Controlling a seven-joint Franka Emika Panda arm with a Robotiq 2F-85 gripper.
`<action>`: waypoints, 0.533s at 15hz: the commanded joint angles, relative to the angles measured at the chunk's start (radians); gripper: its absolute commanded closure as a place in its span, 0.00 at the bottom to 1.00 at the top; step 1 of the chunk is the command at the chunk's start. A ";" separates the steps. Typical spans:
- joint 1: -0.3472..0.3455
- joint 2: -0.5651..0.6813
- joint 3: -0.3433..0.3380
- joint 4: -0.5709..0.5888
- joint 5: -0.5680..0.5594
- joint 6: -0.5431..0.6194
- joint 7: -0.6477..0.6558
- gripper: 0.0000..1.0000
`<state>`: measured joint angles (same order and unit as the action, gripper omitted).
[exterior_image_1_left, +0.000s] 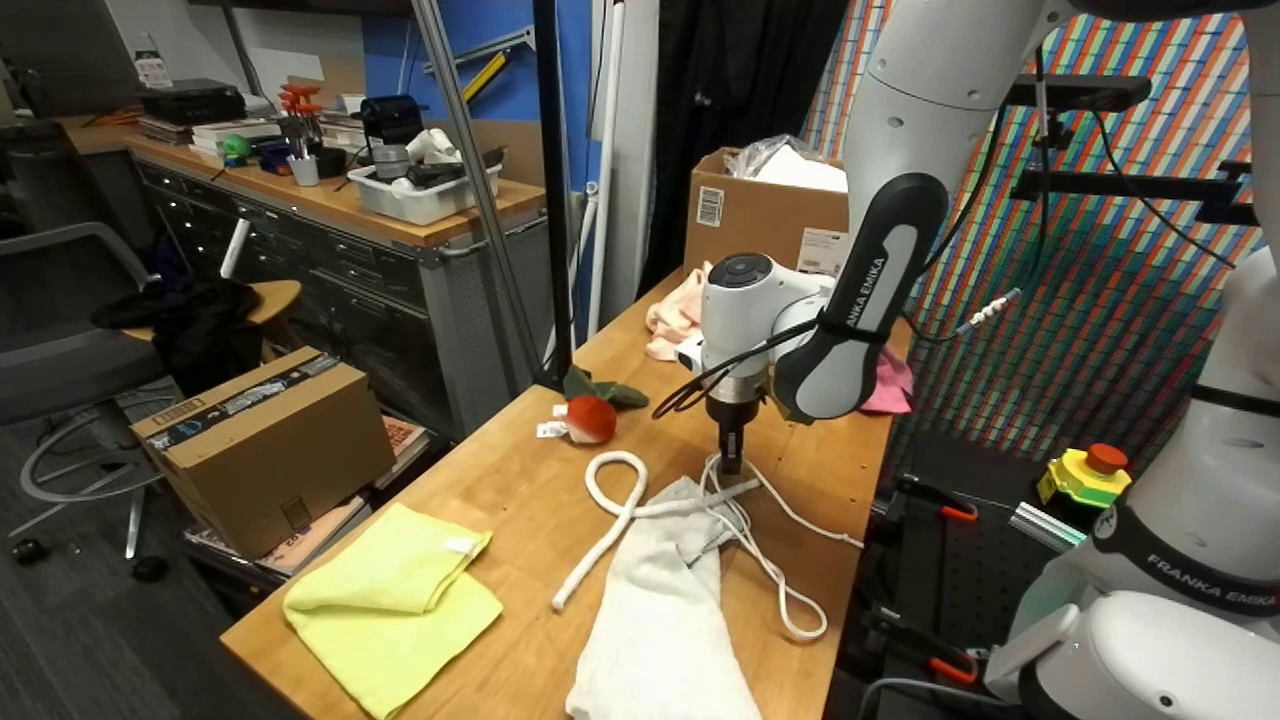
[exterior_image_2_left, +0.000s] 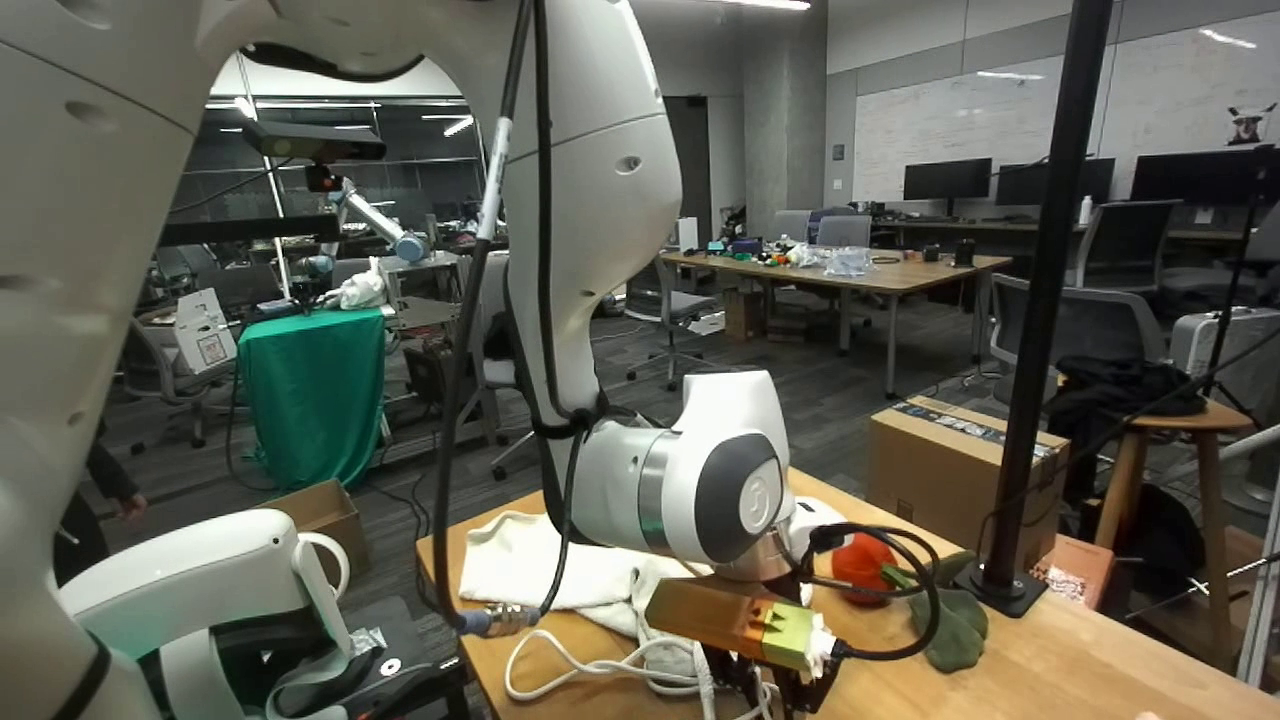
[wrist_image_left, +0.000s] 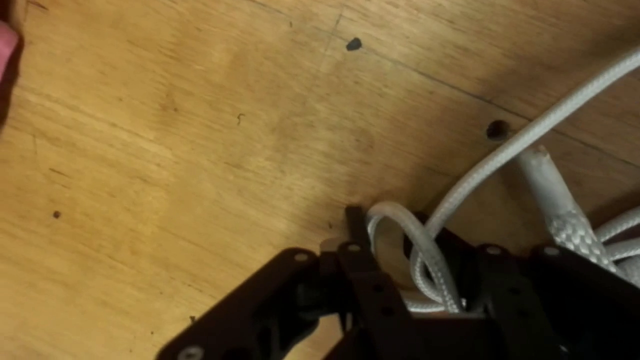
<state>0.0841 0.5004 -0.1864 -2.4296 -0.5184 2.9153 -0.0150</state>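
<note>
Your pincer (wrist_image_left: 387, 219) has its jaws apart around cord (wrist_image_left: 545, 122) that partly hides one finger (wrist_image_left: 457, 256); your wrist view cuts off pink cloth (wrist_image_left: 6, 47).

Braided textile cord (wrist_image_left: 575, 101), smooth wooden table (wrist_image_left: 200, 125), matt claw (wrist_image_left: 390, 227)

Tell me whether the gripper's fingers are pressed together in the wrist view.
No, the wrist view shows the fingers of the gripper standing apart, with a loop of thin white rope visible between them.
</note>
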 joint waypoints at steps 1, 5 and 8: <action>0.003 -0.016 -0.011 -0.003 0.028 0.018 -0.034 0.93; -0.027 -0.066 0.005 -0.016 0.053 0.004 -0.066 0.93; -0.036 -0.090 0.000 -0.012 0.071 0.002 -0.074 0.92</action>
<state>0.0658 0.4591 -0.1884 -2.4285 -0.4775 2.9154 -0.0496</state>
